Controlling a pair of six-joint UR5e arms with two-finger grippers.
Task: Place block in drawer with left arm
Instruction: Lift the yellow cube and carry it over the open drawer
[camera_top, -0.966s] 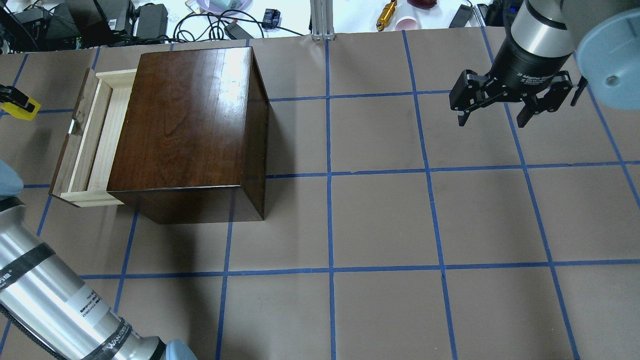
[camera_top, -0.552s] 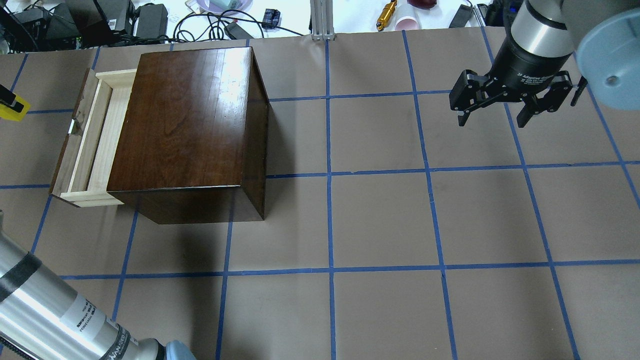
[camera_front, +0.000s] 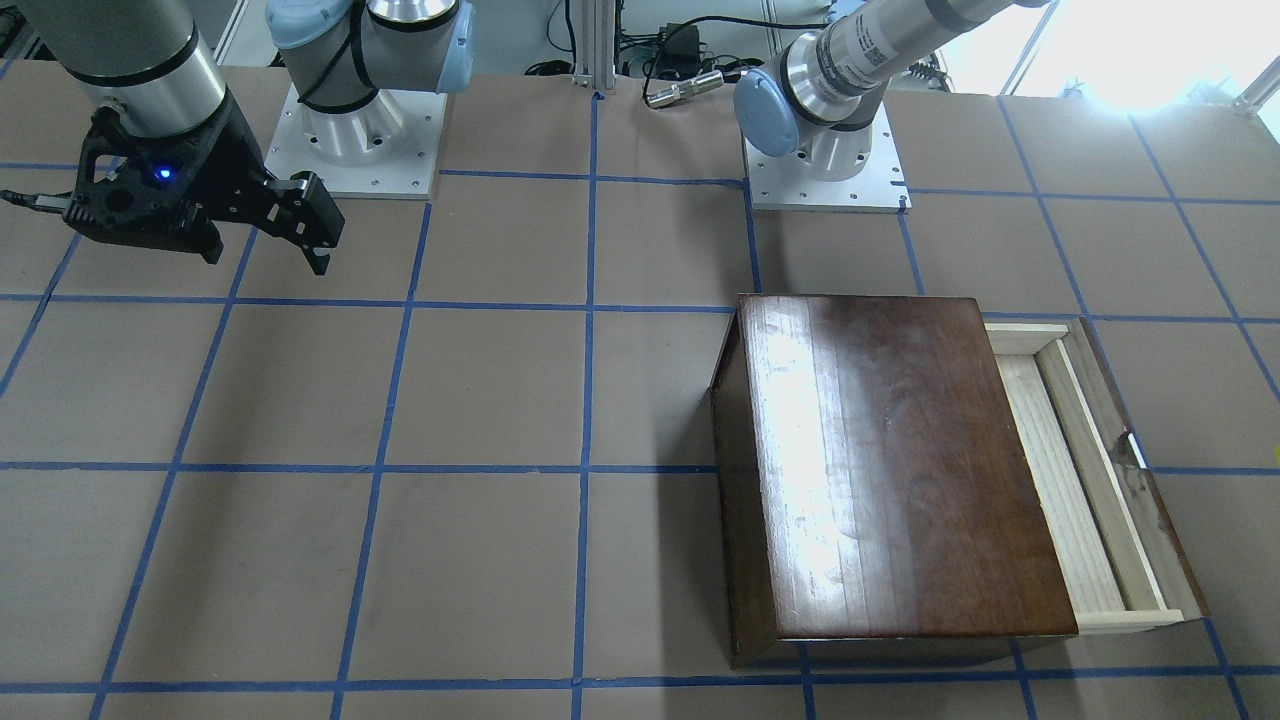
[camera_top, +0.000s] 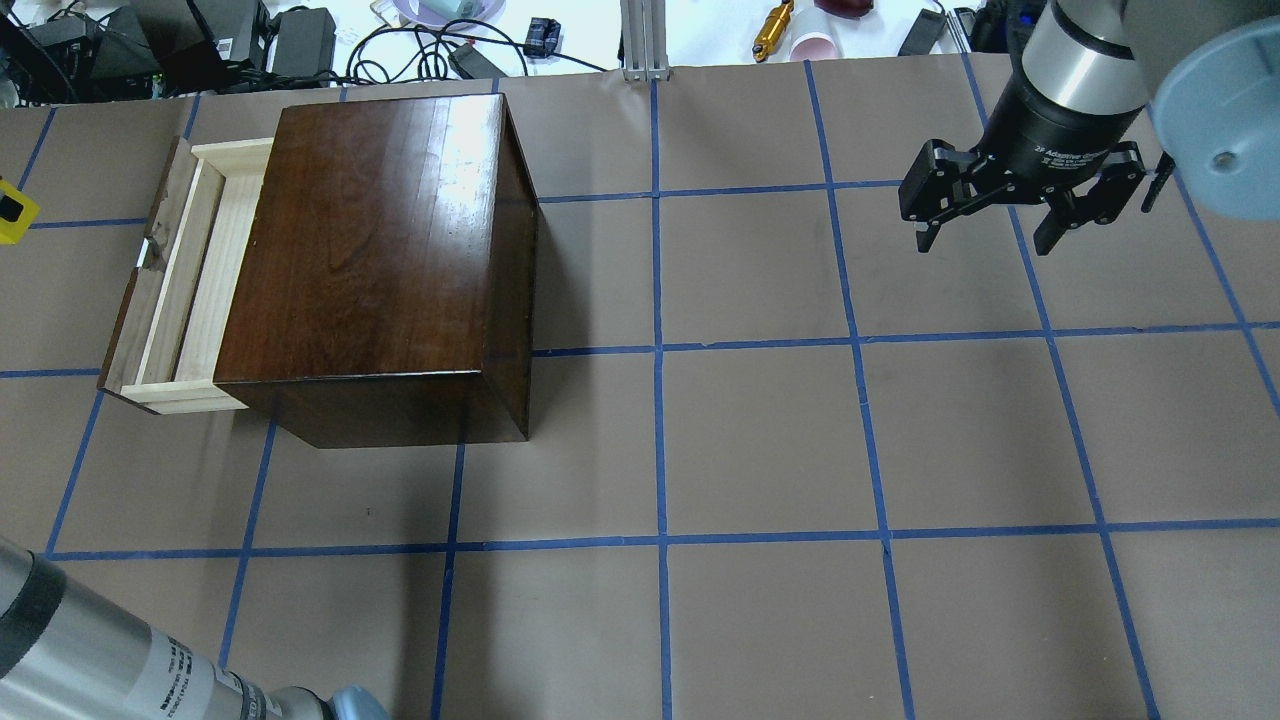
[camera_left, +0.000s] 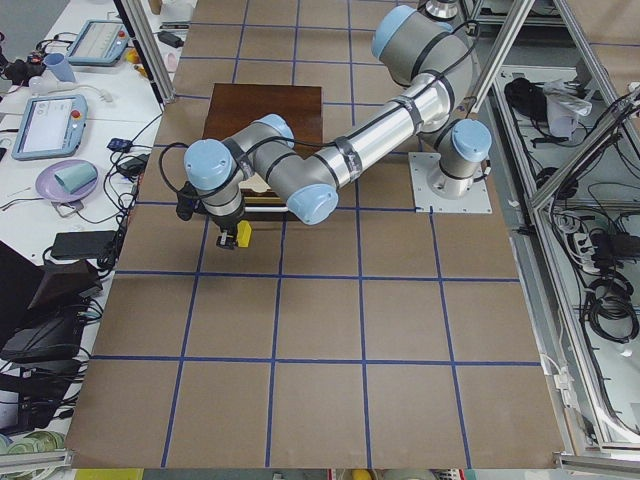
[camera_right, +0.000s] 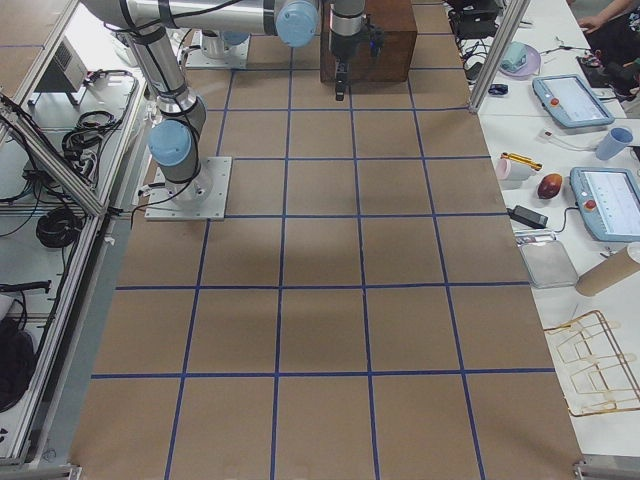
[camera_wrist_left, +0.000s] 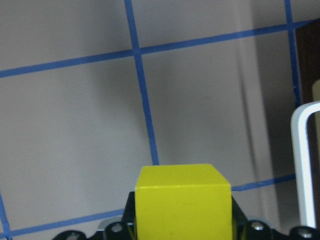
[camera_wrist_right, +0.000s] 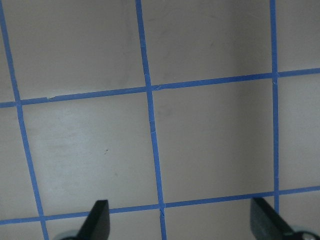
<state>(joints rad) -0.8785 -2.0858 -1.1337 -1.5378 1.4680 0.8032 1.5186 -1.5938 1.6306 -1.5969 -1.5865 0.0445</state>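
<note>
Overhead exterior: the right gripper (camera_top: 988, 240) has small white print on its black body. It looks like "2F Adaptive Gripper", though it's tiny.
Sticker: the left arm (camera_top: 110, 655) has a white label down in the corner, but the print's too small and cut off to read.
Block (camera_wrist_left: 182, 197): yellow cube held up over the table (camera_top: 760, 440), out past the drawer's dark front and apart from it, so it's not in the drawer.
Left gripper (camera_left: 240, 236): clamped on the block. The left wrist view shows a black finger on either side of it.
Right gripper: fingers spread wide with nothing between them, hanging over bare table well away from the box (camera_top: 370, 250).
Drawer (camera_top: 185, 280): pulled out on the robot's left side, with a pale wood channel showing and a silver handle (camera_wrist_left: 305, 160) on the front panel.
In the way: the box's glossy top covers the rest of the drawer, so only the pulled-out strip shows. In the exterior left view the left arm crosses in front of the box.
Around: blue tape lines (camera_top: 660, 350) form a grid on the table. Past the far edge there are cables (camera_top: 420, 45) and a pink cup (camera_top: 815, 45).
Count: two arms, two grippers, one block, one drawer, one box.
</note>
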